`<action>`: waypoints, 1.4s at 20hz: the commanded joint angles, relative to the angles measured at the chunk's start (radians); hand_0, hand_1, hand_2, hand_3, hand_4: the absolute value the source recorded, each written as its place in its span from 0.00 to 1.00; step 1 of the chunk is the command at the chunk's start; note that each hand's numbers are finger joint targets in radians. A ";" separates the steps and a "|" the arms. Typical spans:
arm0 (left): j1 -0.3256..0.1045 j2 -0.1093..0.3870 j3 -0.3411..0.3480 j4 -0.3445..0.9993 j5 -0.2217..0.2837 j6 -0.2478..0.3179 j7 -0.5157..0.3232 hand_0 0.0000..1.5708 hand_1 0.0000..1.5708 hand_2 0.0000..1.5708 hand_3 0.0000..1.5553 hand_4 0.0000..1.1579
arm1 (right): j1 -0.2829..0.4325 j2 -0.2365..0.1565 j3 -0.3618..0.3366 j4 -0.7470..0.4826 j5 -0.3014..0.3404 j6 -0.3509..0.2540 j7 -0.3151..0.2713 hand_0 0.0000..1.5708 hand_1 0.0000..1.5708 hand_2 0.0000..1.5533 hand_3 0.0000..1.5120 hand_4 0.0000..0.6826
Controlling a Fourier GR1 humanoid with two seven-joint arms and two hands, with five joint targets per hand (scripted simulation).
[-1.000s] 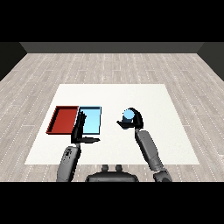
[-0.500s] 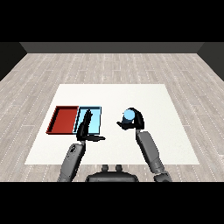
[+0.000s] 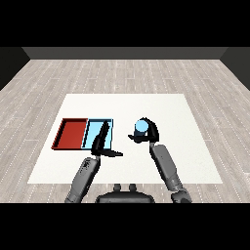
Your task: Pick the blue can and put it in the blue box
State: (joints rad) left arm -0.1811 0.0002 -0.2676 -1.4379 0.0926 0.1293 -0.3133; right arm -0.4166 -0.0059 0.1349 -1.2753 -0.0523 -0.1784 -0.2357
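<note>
Right robot hand stays curled round the blue can, now shifted slightly left toward the blue tray at centre-left; left robot hand relaxed, holding nothing.

floor: light grey wood-look planks, running out on all sides of the desk, well beyond both hands
desk: white, flat, rectangular top; bare surface stretches ahead of the hands
wall: dark grey band along the far edge of the floor
light: even, soft, only faint shadows on the desk
</note>
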 commanded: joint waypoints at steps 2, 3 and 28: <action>-0.037 0.000 -0.053 0.031 -0.013 0.047 0.006 0.00 0.00 0.00 0.00 0.00 | -0.132 0.006 0.016 0.089 -0.048 -0.022 -0.010 0.92 0.92 0.94 0.92 0.82; -0.041 0.000 -0.043 0.039 0.009 0.027 0.009 0.00 0.00 0.00 0.00 0.00 | 0.034 -0.001 -0.003 -0.066 -0.023 0.039 0.011 0.92 0.92 0.95 0.91 0.80; -0.203 0.000 -0.313 0.295 0.264 0.273 -0.081 0.00 0.00 0.00 0.00 0.00 | -0.080 0.006 0.292 0.046 -0.168 -0.193 -0.053 0.91 0.91 0.94 0.91 0.82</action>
State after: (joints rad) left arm -0.4087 0.0002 -0.5290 -1.1209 0.3406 0.3588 -0.3895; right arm -0.4810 -0.0016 0.3509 -1.2369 -0.2008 -0.2946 -0.2828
